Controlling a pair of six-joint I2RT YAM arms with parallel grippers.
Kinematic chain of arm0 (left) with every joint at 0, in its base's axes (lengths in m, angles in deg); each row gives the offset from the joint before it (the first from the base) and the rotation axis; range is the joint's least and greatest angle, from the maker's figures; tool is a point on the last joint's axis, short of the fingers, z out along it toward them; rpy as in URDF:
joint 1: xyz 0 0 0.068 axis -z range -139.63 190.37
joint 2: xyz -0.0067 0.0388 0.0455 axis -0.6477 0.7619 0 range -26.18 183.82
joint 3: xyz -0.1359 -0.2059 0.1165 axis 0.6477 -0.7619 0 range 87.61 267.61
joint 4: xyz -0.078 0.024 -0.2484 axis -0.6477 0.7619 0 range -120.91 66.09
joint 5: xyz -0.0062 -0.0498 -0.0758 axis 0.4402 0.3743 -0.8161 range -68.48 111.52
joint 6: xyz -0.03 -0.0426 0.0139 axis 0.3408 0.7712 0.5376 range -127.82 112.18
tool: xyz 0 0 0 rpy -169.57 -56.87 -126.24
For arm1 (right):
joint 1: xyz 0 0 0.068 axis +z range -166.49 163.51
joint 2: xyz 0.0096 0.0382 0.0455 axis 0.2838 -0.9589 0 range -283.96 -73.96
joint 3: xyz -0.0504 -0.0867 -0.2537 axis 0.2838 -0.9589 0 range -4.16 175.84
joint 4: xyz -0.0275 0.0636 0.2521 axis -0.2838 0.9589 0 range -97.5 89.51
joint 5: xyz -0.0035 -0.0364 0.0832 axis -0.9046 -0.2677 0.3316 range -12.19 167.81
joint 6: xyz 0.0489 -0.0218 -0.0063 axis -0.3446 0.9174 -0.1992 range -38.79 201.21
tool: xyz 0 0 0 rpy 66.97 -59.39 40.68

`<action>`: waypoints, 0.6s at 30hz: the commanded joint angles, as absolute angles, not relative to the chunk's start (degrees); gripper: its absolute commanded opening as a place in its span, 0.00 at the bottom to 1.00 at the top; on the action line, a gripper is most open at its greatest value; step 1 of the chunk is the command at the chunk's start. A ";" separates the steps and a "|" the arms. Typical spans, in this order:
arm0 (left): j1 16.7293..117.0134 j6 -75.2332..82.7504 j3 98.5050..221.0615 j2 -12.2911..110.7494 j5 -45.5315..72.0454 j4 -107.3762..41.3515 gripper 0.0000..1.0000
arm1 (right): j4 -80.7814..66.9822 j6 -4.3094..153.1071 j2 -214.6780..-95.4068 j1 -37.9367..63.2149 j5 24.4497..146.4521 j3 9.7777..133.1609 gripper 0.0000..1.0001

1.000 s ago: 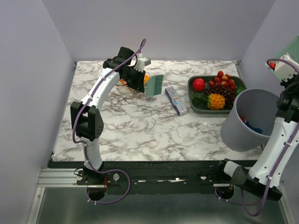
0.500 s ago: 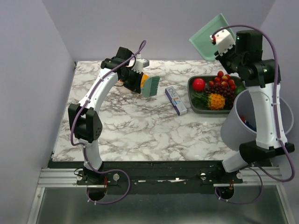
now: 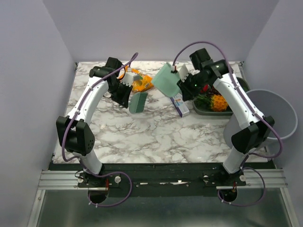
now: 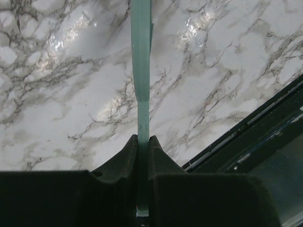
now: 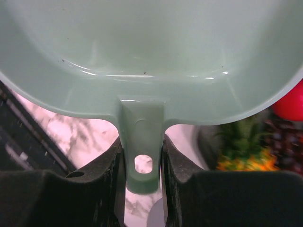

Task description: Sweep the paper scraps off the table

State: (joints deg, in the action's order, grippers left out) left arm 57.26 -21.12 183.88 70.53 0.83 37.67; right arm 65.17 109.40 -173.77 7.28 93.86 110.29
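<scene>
With my left gripper (image 4: 143,142) pinching the brush (image 4: 141,71) and my right gripper (image 5: 140,156) clamping the dustpan (image 5: 151,47) handle, I want the pan's lip flat on the table (image 3: 156,135), facing the bristles.

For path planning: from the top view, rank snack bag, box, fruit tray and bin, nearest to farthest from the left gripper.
1. Snack bag, right beside the left gripper.
2. Box, to its right.
3. Fruit tray, farther right.
4. Bin, at the far right.
</scene>
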 commanded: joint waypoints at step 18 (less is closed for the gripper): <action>34.84 -18.90 175.07 83.15 -20.32 44.50 0.00 | 53.24 118.22 -176.35 19.02 96.27 74.08 0.01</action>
State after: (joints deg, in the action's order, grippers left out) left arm 37.26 -20.18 176.08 80.82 -15.89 44.07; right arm 56.84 117.94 -174.95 16.77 97.95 78.07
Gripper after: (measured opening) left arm 0.161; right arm 0.352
